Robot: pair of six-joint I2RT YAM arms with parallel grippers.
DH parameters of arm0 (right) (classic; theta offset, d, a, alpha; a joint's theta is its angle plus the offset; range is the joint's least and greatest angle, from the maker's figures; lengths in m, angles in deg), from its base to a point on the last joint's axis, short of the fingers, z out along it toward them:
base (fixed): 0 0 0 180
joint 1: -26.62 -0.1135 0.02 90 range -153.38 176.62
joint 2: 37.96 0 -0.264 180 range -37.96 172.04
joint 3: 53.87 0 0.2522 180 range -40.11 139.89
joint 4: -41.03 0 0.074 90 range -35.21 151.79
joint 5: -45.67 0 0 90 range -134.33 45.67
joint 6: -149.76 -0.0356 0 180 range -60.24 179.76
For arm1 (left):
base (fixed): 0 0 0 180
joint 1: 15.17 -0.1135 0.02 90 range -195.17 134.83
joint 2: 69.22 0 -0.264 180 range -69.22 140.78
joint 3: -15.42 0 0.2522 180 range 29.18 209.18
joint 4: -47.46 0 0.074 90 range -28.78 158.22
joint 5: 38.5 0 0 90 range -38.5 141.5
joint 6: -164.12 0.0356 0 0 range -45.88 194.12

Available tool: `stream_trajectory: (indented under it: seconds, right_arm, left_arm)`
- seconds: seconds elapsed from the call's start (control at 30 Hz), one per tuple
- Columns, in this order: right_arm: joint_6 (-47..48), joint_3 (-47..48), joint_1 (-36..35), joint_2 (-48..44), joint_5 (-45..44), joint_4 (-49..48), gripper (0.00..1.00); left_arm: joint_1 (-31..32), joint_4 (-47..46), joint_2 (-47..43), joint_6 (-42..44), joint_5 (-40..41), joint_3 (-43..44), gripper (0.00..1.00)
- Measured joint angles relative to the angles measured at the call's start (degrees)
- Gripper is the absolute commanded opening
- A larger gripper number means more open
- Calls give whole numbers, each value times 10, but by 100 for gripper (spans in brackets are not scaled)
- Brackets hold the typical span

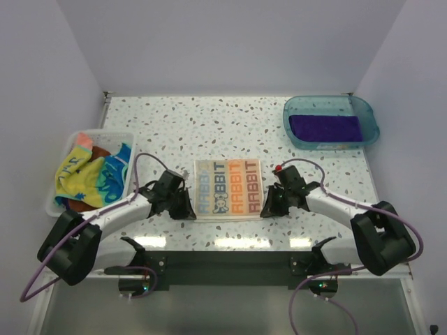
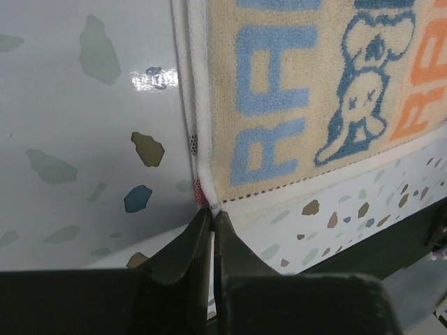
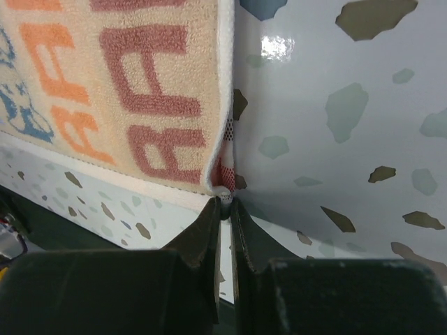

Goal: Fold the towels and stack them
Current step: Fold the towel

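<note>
The RABBIT towel [image 1: 228,185] is soft, fuzzy cloth with a smoother stitched edge, and the purple towel [image 1: 325,128] looks fluffy too. The table [image 1: 209,125] is hard, smooth and shiny, speckled like stone, and lights gleam on it. The blue tray [image 1: 288,115] is shiny see-through plastic, the white basket [image 1: 105,132] is plastic as well, and the left gripper [image 2: 212,216] and right gripper [image 3: 225,204] are dull black plastic.

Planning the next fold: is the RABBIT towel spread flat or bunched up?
Spread flat: the RABBIT towel lies smooth on the table, lettering up. Another layer shows under its near corners, perhaps one fold.
</note>
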Motion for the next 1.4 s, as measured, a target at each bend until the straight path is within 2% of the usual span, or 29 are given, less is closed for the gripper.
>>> stream_trajectory:
  seconds: [0.47, 0.63, 0.83, 1.03, 1.2, 1.4]
  right_arm:
    - [2, 1, 0, -13, -11, 1, 0]
    - [16, 50, 0, -22, -31, 52, 0]
    - [34, 99, 1, -83, -47, 100, 0]
    - [34, 68, 0, -101, -31, 103, 0]
    - [27, 17, -1, -69, -15, 84, 0]
    - [24, 0, 0, -22, -14, 55, 0]
  left_arm:
    - [8, -23, -2, -10, 3, -17, 0]
    - [9, 24, -1, -7, 26, 48, 0]
    - [9, 80, -24, 7, 75, 134, 0]
    - [17, 73, -61, -7, 46, 70, 0]
    - [59, 42, -34, -30, 15, 4, 0]
    - [77, 3, 3, -42, 9, -14, 0]
